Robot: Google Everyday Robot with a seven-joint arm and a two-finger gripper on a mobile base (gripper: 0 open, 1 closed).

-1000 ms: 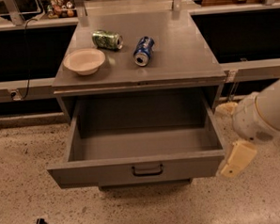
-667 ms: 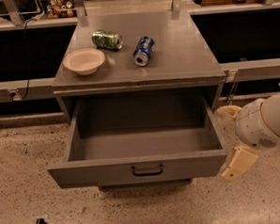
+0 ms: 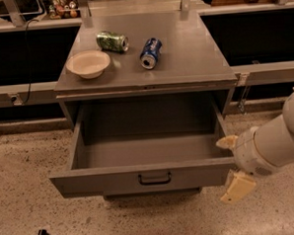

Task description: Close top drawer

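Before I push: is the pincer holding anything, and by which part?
Nothing is clamped. The pincer stands open at the right front corner of the drawer, one finger either side of its front panel; contact cannot be told.

Speckled stone floor, grey counters behind.

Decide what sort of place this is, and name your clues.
Probably an office break area or lab: grey metal cabinet with its top drawer open, green can, blue can and bowl on top, speckled floor. The gripper sits open by the drawer's right front corner.
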